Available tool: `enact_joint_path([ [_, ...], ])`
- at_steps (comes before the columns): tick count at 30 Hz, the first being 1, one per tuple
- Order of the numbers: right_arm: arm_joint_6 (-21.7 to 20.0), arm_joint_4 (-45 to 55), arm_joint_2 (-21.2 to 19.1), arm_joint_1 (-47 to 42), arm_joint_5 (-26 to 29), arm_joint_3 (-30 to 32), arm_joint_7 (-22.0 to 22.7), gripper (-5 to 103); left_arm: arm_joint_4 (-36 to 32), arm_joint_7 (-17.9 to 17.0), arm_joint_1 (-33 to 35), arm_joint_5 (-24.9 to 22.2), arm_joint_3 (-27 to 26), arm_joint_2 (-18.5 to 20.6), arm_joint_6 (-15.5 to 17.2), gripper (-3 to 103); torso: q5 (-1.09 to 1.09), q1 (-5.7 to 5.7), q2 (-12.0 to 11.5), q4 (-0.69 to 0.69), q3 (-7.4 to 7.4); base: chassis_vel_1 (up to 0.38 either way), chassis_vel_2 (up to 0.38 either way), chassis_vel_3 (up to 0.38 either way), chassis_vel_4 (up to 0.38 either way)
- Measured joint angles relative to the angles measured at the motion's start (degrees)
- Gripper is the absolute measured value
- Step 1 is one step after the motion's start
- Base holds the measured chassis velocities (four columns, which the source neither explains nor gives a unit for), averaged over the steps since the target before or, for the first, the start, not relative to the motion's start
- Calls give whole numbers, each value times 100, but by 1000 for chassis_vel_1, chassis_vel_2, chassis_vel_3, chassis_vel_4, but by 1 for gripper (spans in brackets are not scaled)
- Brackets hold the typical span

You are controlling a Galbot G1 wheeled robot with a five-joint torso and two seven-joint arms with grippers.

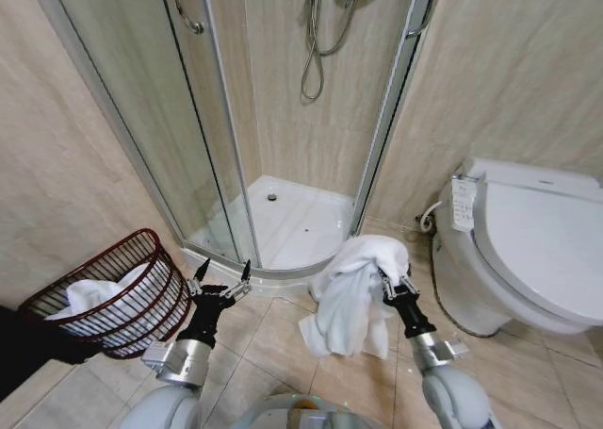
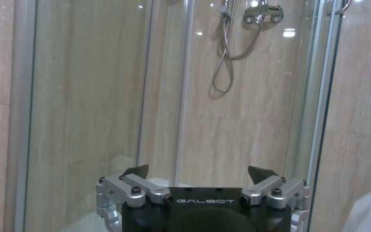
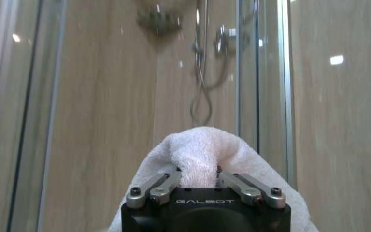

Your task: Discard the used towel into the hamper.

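Bathroom scene, seen from in front of the corner shower stall point(image 1: 283, 118). The right gripper point(image 1: 394, 286) has its fingers point(image 3: 163, 186) clenched on a fold of the white towel point(image 1: 353, 292); most of the cloth hangs loose below the fingers, its lowest corner near or on the tiled floor point(image 1: 273, 354). The left gripper point(image 1: 224, 280) is held up beside it, fingers point(image 2: 137, 186) released and wide apart, holding nothing. The hamper point(image 1: 113, 297), a dark-red wire basket, stands on the floor beyond the left gripper, well apart from the fingers holding the towel; white cloth already lies inside it.

Risks, as judged from this arrangement:
- The hold is a pinch on one fold only. A quick swing toward the hamper could let the heavy hanging part pull the cloth out of the fingers.
- The trailing end may drag on the floor, or drape over the hamper's rim rather than fall inside.
- The open left gripper stands between the towel and the hamper; the cloth could snag on its fingers in passing.
- The hamper looks light; a nudge from either arm might tip it.
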Motion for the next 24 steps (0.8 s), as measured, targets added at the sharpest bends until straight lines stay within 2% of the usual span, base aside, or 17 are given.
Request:
enact_joint_path([
  [8,-185,1224,-41,14,57,334,119,14,0,0,0,-1,0,1,0,100,-1,0,1,0,0,0,0,0,0],
  [16,-195,1557,-19,-101,57,530,172,14,0,0,0,0,0,0,0,100,0,14,36,0,19,0,0,0,0],
  [24,-194,1752,8,-175,60,659,175,14,0,0,0,0,0,0,0,100,0,62,195,0,130,0,0,0,0],
])
